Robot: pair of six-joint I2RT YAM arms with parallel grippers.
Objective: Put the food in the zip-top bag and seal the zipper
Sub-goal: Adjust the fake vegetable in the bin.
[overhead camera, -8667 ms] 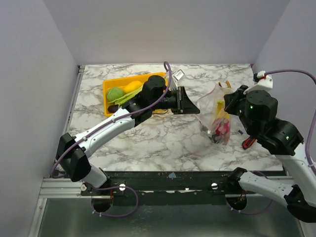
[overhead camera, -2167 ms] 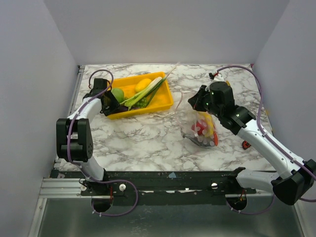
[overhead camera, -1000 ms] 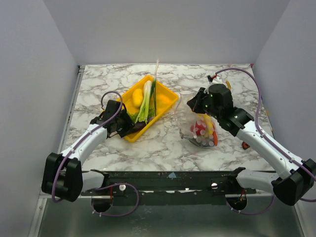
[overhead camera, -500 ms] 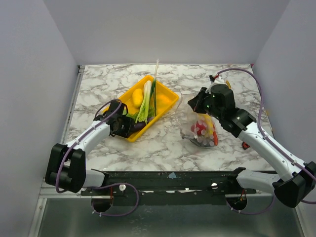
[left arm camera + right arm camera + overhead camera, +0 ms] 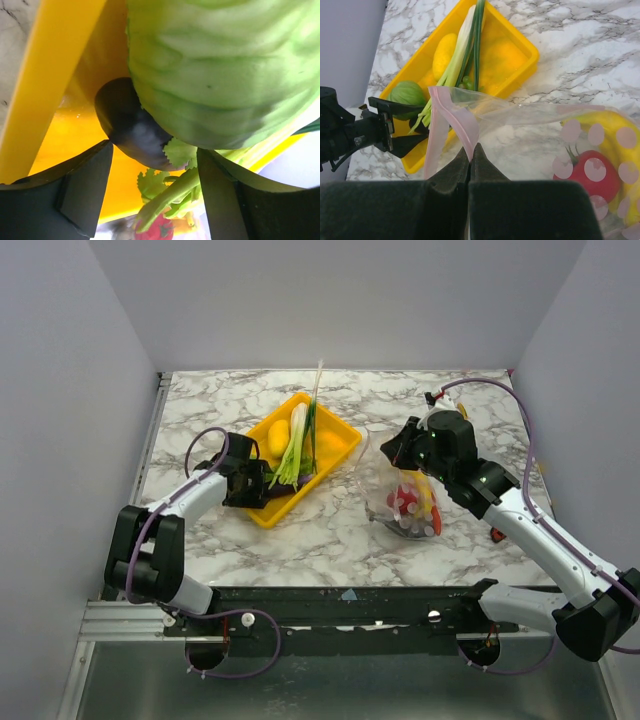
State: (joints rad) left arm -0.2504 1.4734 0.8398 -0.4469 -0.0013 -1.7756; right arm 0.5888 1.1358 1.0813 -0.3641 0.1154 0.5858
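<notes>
Holding leeks (image 5: 297, 435) and cabbage (image 5: 220, 70), tray (image 5: 42, 90) neighbours zip-top bag (image 5: 530, 125) containing fruit (image 5: 587, 172).

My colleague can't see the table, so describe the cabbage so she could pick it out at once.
Find the yellow tray left of the zip-top bag. At the end by the left fingers sits the cabbage: a round, pale-green, ribbed ball, unlike the long leeks and yellow fruit beside it.

On the table (image 5: 300, 540): tray (image 5: 300, 495) to the left, bag (image 5: 385, 475) just right of it. In the tray: leeks (image 5: 297, 440) down the middle, cabbage (image 5: 220, 75) at the near end, left gripper (image 5: 155, 165) up against it. In the bag: fruit (image 5: 403, 500) next to banana (image 5: 425, 490). At the bag's top edge: right gripper (image 5: 470, 150).
</notes>
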